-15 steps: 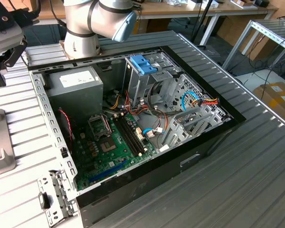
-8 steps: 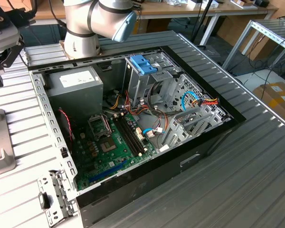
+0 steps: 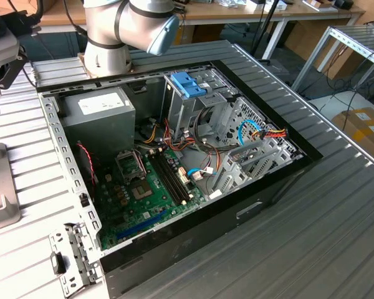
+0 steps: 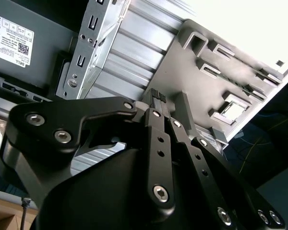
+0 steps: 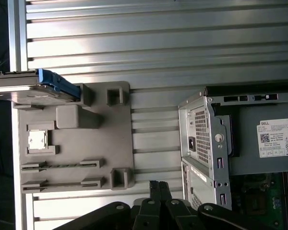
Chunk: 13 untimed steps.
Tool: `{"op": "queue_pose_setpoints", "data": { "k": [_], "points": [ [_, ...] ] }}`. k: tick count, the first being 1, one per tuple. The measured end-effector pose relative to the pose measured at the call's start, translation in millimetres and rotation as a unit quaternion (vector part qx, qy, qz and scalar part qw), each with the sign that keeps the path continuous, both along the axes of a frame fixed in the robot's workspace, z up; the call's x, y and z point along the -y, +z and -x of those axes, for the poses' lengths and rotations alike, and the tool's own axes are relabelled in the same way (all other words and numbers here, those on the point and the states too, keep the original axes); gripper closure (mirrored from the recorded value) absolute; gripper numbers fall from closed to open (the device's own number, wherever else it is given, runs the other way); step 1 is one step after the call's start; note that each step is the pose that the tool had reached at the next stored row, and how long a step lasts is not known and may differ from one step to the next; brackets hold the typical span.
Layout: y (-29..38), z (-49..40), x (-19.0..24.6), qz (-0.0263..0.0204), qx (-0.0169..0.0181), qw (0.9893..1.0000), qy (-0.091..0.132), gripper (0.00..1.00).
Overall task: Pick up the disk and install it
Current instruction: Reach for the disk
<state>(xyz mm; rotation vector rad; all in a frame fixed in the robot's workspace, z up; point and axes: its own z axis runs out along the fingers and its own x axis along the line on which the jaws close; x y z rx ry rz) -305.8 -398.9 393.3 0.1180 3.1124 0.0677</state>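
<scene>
**rackrat:** Where's the disk at right now? And what's the claw doing?

**me:** I'm driving this one from my desk, so I'm going by the cams. In the first wrist view the disk (image 5: 31,91) sits along one end of the grey holder plate (image 5: 86,158). You can see its silver body with the blue rail (image 5: 60,85) on it. I can't tell whether it's lying flat or standing on edge. The claw (image 5: 159,185) isn't touching the disk. It's near the plate's opposite end, by the corner on the case side. Its fingers (image 5: 154,189) are pinched together with nothing between them, so it's narrow and empty. It's the same in the second wrist view, where the claw (image 4: 168,98) is closed up and the plate (image 4: 197,62) is right past the tips.

**rackrat:** And the case?

**me:** The open computer case (image 3: 57,149) lies on the ribbed worktop (image 3: 324,237) beside the plate, with a strip of bare worktop between them. The case corner nearest the plate is the one with the grey power supply (image 5: 245,143). In the exterior view the drive cage with its blue clip (image 3: 188,84) sits deeper in, farther from the plate than the power supply. The green motherboard (image 3: 143,193) is out in the open too.
</scene>
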Motion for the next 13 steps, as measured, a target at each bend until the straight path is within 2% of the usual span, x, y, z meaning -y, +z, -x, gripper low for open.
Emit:
{"op": "queue_pose_setpoints", "data": {
  "k": [13],
  "points": [
    [0.0, 7.8, 0.0, 0.0, 0.0, 1.0, 0.0, 0.9]
  ]
}}
